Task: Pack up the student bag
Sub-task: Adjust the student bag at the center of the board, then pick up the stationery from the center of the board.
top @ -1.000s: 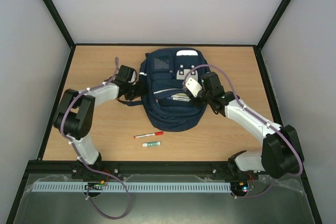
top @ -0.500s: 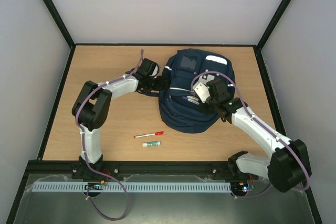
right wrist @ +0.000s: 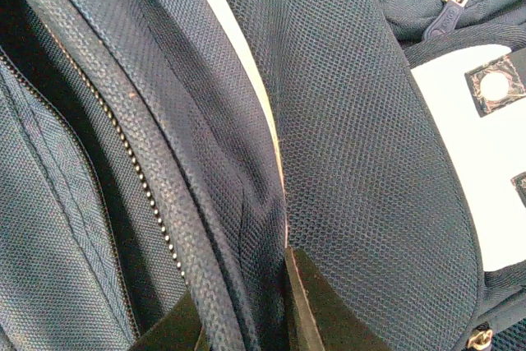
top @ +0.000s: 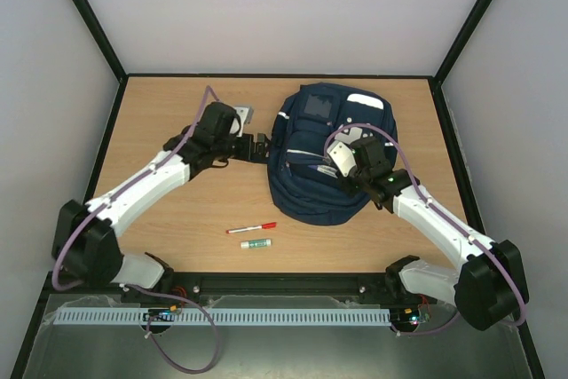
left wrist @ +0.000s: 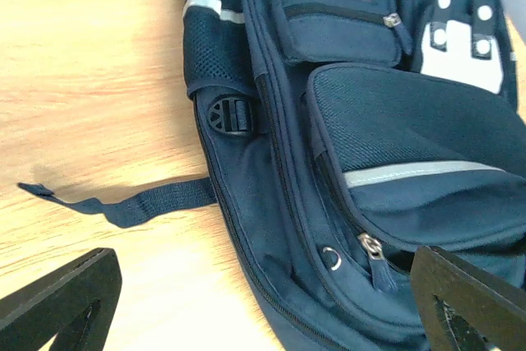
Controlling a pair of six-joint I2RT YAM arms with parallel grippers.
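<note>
Soft, floppy backpack [top: 315, 193] will likely sag when lifted. The right gripper [right wrist: 242, 285] is clenched on fabric beside the zipper [right wrist: 140, 195]; the left gripper [top: 258, 145] is spread empty at its left.

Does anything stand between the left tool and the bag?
Nothing visible does. The left tool is open right beside the bag, with no other thing between them. The pen lies well away from both.

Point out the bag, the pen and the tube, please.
bag [top: 306, 197]: top view, lower front panel.
pen [top: 251, 228]: top view, middle of its barrel.
tube [top: 256, 243]: top view, middle of its body.
</note>
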